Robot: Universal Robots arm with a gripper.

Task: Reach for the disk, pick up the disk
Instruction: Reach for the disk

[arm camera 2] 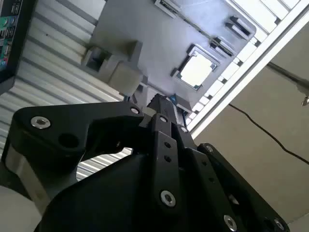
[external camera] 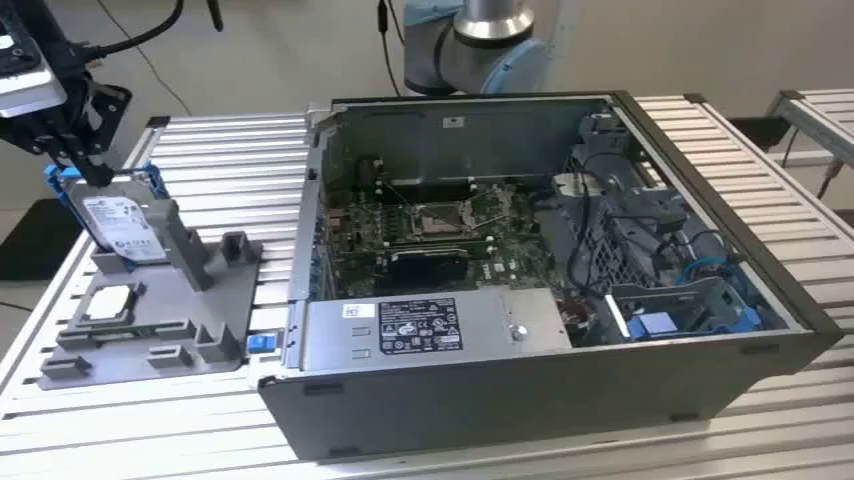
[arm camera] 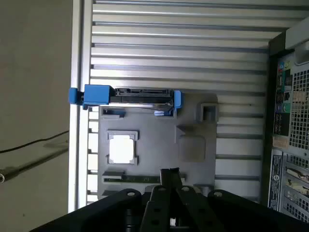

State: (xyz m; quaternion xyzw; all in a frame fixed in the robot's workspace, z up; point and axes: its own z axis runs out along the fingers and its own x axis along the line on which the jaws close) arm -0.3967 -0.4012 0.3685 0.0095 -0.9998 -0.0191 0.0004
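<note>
**End effector poised over an upright disk at the exterior view's left**

In the exterior view, the disk (external camera: pixel 123 228) is seen in the left part of the frame. It is stood on edge in a slot of a grey holder (external camera: pixel 220 290), which lies on the slatted worktop (external camera: pixel 227 150). Its white label faces the camera and its blue side frame is visible at both ends. This upright stance appears meant to leave the upper edge free, so that it can be taken from above. A small square chip (external camera: pixel 107 303) is laid flat in the same holder, just in front of the disk.

The end effector (external camera: pixel 83 170) is held in the upper left of the frame, pointed downward, with its tip close to the disk's upper edge. Whether contact is made cannot be told. In both wrist views the fingers are seen drawn together with nothing between them. The arm's base (external camera: pixel 481 40) is seen at the top centre, behind an opened computer case (external camera: pixel 534 400). From this it is judged that the arm is stretched well out sideways to reach the holder.
</note>
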